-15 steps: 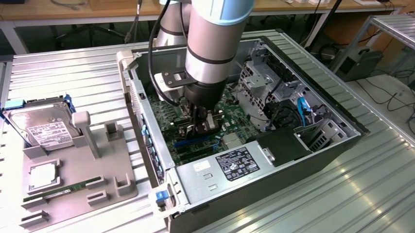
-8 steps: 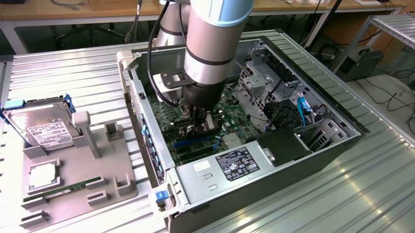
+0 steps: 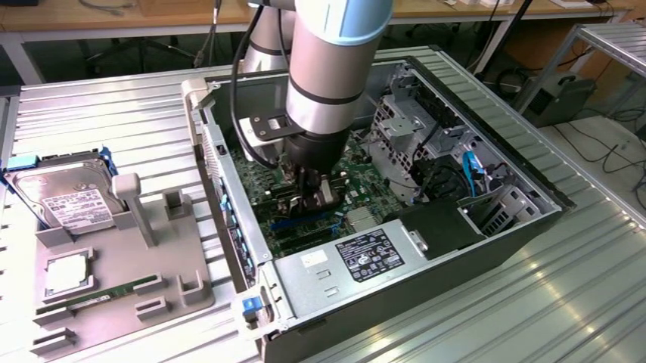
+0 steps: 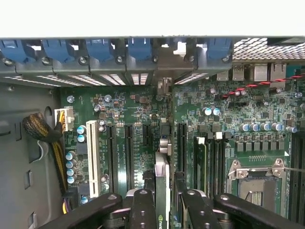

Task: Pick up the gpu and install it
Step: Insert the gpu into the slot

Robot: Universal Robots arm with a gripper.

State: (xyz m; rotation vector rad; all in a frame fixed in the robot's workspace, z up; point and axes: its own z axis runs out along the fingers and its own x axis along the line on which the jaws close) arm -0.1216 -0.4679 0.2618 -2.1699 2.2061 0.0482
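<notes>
My gripper [image 3: 311, 198] is lowered inside the open computer case [image 3: 504, 227], over the green motherboard [image 4: 138, 109]. It is shut on the gpu [image 4: 162, 183], which I see edge-on as a thin upright card between the two black fingers [image 4: 143, 210]. The card's silver end [image 4: 163, 143] points toward the case's rear wall. It hangs just above the row of long black expansion slots [image 4: 128, 152], roughly in line with the gap between two of them. Whether its lower edge touches a slot is hidden by the card itself.
Blue slot-cover clips [image 4: 100, 50] line the rear wall. A white slot [image 4: 93, 157], the CPU socket [image 4: 257, 181] and yellow-black cables [image 4: 52, 143] surround the card. Outside the case, a grey fixture [image 3: 111, 280] holds a hard drive [image 3: 71, 200] and a memory stick [image 3: 96, 299]. The power supply [image 3: 353, 261] sits near.
</notes>
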